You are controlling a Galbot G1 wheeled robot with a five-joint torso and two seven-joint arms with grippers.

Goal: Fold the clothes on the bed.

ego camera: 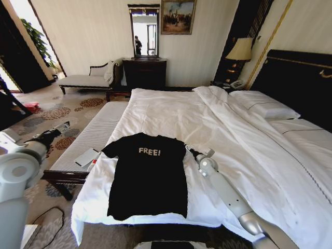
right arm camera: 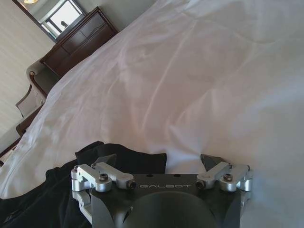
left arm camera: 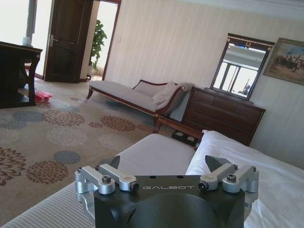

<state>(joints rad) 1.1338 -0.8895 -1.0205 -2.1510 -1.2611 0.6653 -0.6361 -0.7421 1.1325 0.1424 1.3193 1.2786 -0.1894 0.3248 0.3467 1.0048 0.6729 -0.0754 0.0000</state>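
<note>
1. Nearest in head view: L arm elbow bulks at the robot's left edge, forearm stretched out over the carpet beside the bed. Left gripper (left arm camera: 161, 164) sits off the mattress, above the padded bench (ego camera: 96, 136); wrist view shows its jaws spread, nothing between them.
2. R arm reaches in from the near right corner, across the white duvet (ego camera: 244, 140). Right gripper (ego camera: 190, 151) is at the T-shirt's sleeve on the robot's right, low by the fabric.
3. Right wrist view: right gripper jaws released, wide apart, empty. Black cloth lies just under and beside one finger (right arm camera: 105, 160); the other finger is over bare duvet. Contact w/ cloth: can't tell.
4. Black T-shirt (ego camera: 148, 179) lies flat, unfolded, on the near foot end of the bed (ego camera: 78, 218), hem toward the robot, collar away. White "FREE!" on chest faces up. Both short sleeves spread out. It sits on the robot's-left half of the duvet, near the bed edge.
5. Bench runs along the bed's left side, touching or just beside it; a small white notepad-like item (ego camera: 85, 156) lies on its near end.
6. Farther: duvet rumpled w/ a long fold running toward the pillows (ego camera: 264, 106); dark headboard (ego camera: 301, 83) at right.
7. Far wall: pale chaise (ego camera: 88, 79), dark dresser (ego camera: 144, 72) w/ mirror (ego camera: 143, 30), framed painting (ego camera: 177, 16), lit lamp (ego camera: 239, 50).
</note>
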